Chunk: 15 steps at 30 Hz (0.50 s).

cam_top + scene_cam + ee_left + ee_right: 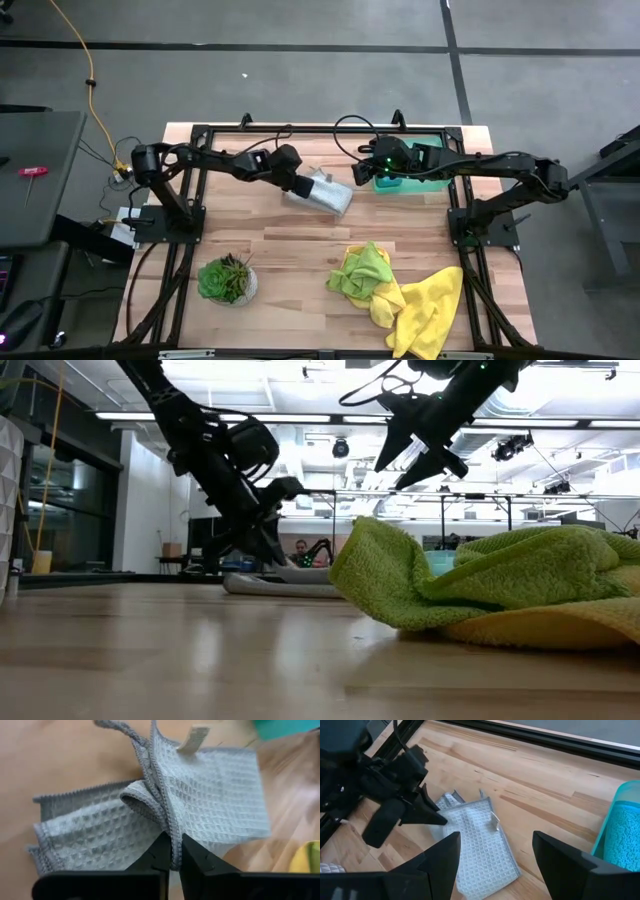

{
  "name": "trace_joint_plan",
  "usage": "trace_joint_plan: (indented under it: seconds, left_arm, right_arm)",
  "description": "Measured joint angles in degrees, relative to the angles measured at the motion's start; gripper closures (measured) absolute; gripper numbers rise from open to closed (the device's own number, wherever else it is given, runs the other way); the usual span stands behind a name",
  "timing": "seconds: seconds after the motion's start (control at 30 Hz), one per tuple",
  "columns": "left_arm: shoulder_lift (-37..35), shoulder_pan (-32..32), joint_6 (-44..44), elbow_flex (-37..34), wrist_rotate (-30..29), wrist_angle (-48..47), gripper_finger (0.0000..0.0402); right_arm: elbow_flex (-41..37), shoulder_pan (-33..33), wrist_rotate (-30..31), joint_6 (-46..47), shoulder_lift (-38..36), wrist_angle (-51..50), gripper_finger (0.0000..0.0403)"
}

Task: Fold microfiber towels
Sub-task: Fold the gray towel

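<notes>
While the potted plant [228, 279] sits in the lower left of the overhead frame, the left gripper [302, 184] reaches in from the left to the upper middle of the table [290, 250], its fingers [159, 854] pinched together on a raised fold of the grey-white towel [322, 191]. That waffle-weave cloth lies partly folded on the wood, one edge gathered up between the fingers. Just right of it, the right gripper [362, 170] hangs above the table with its fingers apart, holding nothing, close to the grey-white towel's far corner. Behind it, a teal towel [623, 836] rests in the green tray [432, 183]. Lower right, a lime green towel [362, 270] lies crumpled, overlapping a yellow towel [428, 310] spread toward the table's edge.
</notes>
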Motion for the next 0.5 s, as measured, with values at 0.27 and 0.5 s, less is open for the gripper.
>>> trace_joint_plan:
  seconds: [0.27, 0.5]
  left_arm:
    - [-7.56, -0.12, 0.06, 0.03, -2.47, -2.41, 0.0395]
    - [-12.91, -1.79, -0.26, 0.03, -8.57, -8.42, 0.0398]
  right_arm:
    - [0.00, 0.00, 1.93, -0.01, 0.00, -0.02, 0.0163]
    - [0.00, 0.00, 1.99, -0.02, 0.00, -0.53, 0.0163]
